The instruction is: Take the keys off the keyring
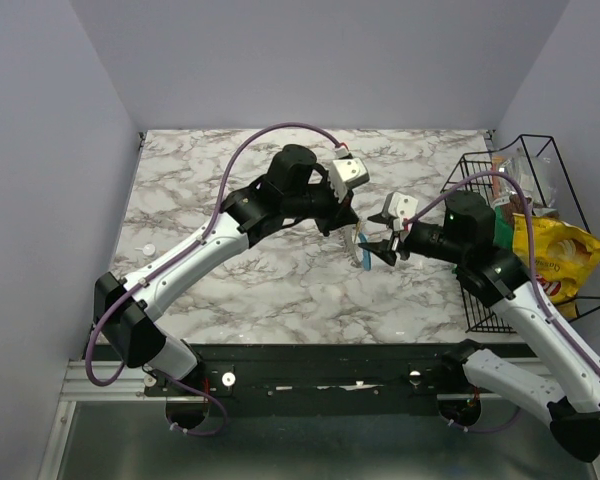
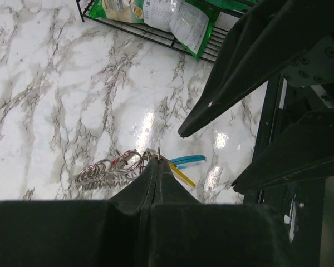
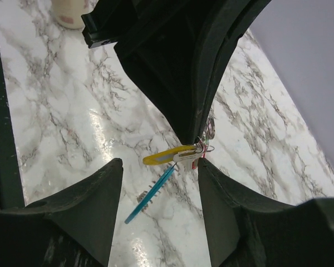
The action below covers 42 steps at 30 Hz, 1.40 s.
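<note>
My left gripper is shut on the keyring bunch, with its jaws pressed together at the tips. From that grip hang a chain of silver rings, a thin blue loop and a yellow key piece. In the right wrist view the yellow piece, a small silver key, a red bit and the blue loop hang under the left fingers, high over the marble. My right gripper is open, its jaws either side of the bunch without touching it.
A black wire basket holding snack bags stands at the table's right edge and also shows in the left wrist view. A small white object lies at the left edge. Purple walls enclose the marble table.
</note>
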Tool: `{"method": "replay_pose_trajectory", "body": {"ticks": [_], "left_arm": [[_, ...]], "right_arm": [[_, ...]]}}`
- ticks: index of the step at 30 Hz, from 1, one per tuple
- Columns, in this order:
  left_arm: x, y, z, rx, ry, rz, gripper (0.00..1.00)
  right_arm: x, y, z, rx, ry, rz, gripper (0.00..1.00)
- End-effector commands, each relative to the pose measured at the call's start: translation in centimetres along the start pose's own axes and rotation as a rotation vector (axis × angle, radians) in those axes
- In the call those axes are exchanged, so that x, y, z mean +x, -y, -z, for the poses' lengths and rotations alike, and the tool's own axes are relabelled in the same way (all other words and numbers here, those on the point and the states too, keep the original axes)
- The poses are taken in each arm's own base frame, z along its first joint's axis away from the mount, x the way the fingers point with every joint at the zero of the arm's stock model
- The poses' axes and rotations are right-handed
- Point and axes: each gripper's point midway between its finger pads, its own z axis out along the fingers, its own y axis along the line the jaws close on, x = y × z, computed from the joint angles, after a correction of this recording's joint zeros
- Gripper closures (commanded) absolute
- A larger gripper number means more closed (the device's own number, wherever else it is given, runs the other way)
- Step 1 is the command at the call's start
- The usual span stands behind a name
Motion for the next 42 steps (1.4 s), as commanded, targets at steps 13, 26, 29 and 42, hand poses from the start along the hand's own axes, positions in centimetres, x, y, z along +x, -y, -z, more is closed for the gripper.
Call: {"method": "replay_pose_trajectory", "body": {"ticks": [13, 26, 29, 42], "left_arm": [[-2.8, 6.6, 4.3, 0.34, 0.07, -0.193, 1.0], [-2.2, 9.4, 6.1, 0.504, 0.073, -0.23, 1.0], [-2.0, 9.3, 5.8, 0.508, 0.068, -0.226, 1.0], [-1.7, 9.3, 5.2, 0.532, 0.059, -0.199, 1.0]], "right_arm": [[-1.6, -1.9, 2.8, -0.314, 0.042, 0.09, 0.33], [-0.7, -4.2, 1.6, -0.604, 0.111, -0.011, 0.43], [-1.3, -4.7, 1.8, -0.649, 0.141, -0.03, 0.45], [-1.4, -5.8, 1.3, -0.728, 0.166, -0.106, 0.46]]}}
